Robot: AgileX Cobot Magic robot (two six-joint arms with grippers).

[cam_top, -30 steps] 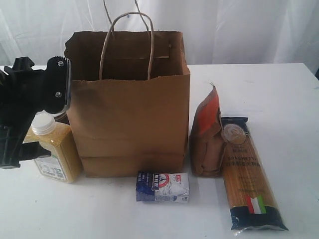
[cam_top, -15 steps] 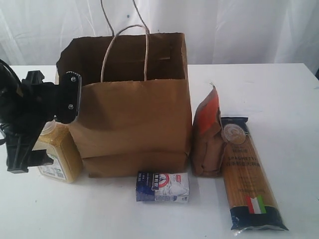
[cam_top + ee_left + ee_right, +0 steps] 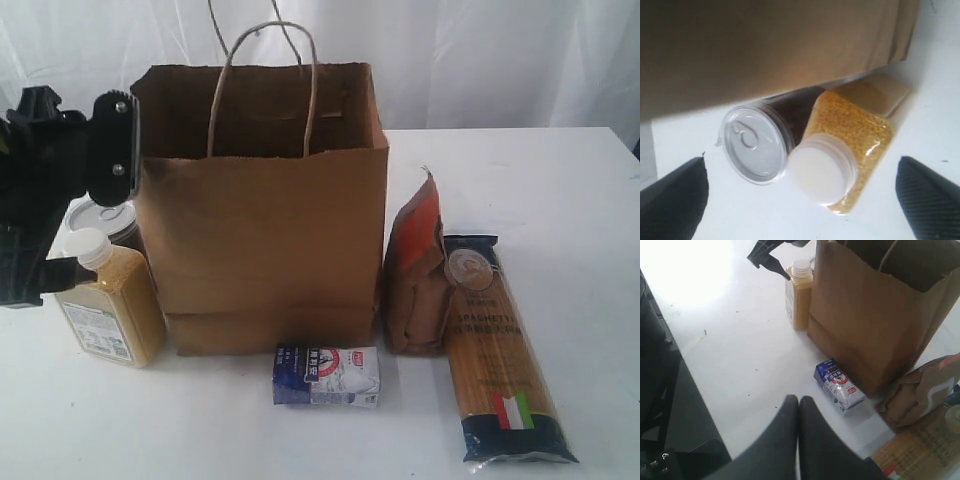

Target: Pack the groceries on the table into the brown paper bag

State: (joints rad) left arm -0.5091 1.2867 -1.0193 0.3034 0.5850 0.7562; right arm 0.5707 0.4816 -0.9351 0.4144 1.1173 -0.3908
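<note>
Exterior view: the brown paper bag (image 3: 265, 210) stands upright and open-mouthed in the middle of the table (image 3: 570, 190). My left pincer (image 3: 801, 172) hangs at the bag's 9 o'clock with its fingers spread wide apart, gripping nothing. Seen from the left wrist, the two dark tips flank the yellow white-capped bottle (image 3: 110, 305) and the tin can (image 3: 108, 218) below them. Both stand upright, so close together that I cannot tell whether they touch, the can at the bag's 9 o'clock and the bottle at 8. The small blue-white carton (image 3: 328, 376) lies flat at the bag's 6 o'clock, just beside its base. The brown-orange pouch (image 3: 415, 275) stands at 3 o'clock, close to the bag wall. The long spaghetti packet with dark blue ends (image 3: 500, 350) lies flat against the pouch's far side. My right pincer (image 3: 799, 407) is pressed together, empty, above bare table, high up and well away from the carton
</note>
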